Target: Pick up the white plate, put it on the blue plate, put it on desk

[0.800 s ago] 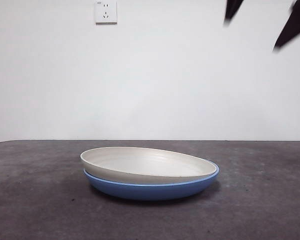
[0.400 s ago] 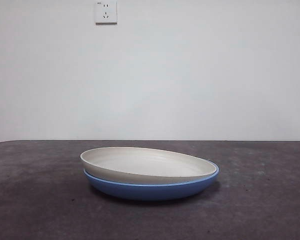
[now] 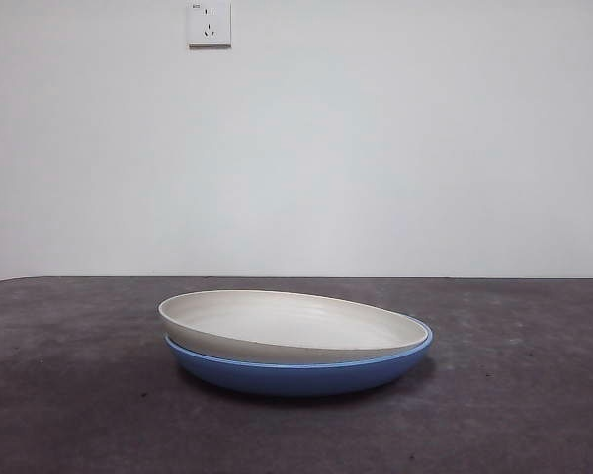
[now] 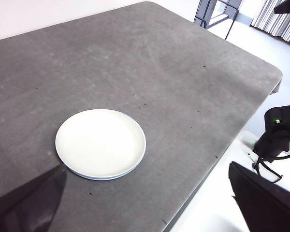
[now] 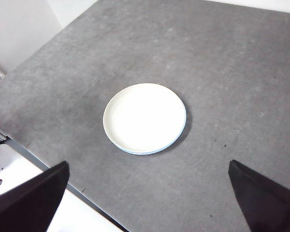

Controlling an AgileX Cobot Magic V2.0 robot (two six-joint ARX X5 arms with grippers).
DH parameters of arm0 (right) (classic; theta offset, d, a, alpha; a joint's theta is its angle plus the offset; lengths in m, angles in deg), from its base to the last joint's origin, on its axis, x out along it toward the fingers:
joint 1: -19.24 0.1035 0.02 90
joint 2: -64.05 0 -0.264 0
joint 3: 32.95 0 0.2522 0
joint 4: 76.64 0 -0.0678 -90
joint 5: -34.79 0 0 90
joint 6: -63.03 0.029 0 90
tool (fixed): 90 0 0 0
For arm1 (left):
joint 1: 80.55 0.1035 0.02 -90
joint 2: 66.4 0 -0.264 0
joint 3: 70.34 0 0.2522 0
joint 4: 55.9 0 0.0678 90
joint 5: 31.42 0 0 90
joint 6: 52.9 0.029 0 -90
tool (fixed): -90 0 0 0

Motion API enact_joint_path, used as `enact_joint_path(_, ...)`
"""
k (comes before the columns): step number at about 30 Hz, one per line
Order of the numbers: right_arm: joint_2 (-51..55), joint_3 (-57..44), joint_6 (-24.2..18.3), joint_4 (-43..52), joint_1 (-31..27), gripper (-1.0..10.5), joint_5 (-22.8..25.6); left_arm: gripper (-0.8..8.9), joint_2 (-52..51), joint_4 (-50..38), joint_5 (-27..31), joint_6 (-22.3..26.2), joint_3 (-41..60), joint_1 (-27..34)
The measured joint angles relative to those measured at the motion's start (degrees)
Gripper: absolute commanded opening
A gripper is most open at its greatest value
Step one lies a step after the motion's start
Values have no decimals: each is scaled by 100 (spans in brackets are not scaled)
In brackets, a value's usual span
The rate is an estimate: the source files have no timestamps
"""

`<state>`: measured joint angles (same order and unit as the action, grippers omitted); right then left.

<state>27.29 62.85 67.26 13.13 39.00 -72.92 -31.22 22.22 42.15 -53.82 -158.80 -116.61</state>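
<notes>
Although both arms hung high and well clear, we could study the stack plainly: the white plate point(image 3: 292, 326) sat nested in the blue plate point(image 3: 296, 373), a little below the middle of the front frame, on the dark grey counter point(image 3: 69, 395). It did not sit square; its left rim rode higher and overhung the blue one, while at the right it sank inside the blue rim. From the left wrist picture the white plate point(image 4: 100, 143) lay left of centre, with only a thin blue crescent point(image 4: 135, 166) showing at its lower right edge. From the right wrist picture it point(image 5: 145, 118) lay near the centre, the blue plate point(image 5: 176, 136) again a mere sliver.

The left tool point(image 4: 145, 200) had its jaws set wide apart, holding nothing, and so did the right tool point(image 5: 147, 198).

We judged the white plate to be stiff and light, matte enough to give the jaws some purchase, yet thin at the rim and likely to chip if dropped. The glossy blue plate looked slippery, so the white one might slide on it if nudged sideways. We thought the raised left rim in the front frame was the place to take hold, one jaw above and one beneath the lip, since the gap there would admit a jaw without disturbing the blue plate.
</notes>
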Motion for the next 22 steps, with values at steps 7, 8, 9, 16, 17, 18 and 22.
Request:
enact_joint_path(7,-20,0,-44,0,0,180,0,258,0,-61,0,0,0,0)
enact_joint_path(8,-20,0,-55,0,0,-6,0,62,0,-61,0,4,0,0)
enact_joint_path(9,-20,0,-66,0,0,19,-2,-1,0,-59,0,2,0,0)
enact_joint_path(16,-20,0,-120,2,0,23,-7,27,0,-57,0,0,0,0)
enact_joint_path(17,-20,0,-122,2,0,23,-7,27,0,-57,0,2,0,0)
enact_joint_path(18,-20,0,-122,2,0,23,-7,27,0,-57,0,2,0,0)
enact_joint_path(22,-20,0,-125,2,0,23,-7,27,0,-57,0,0,0,0)
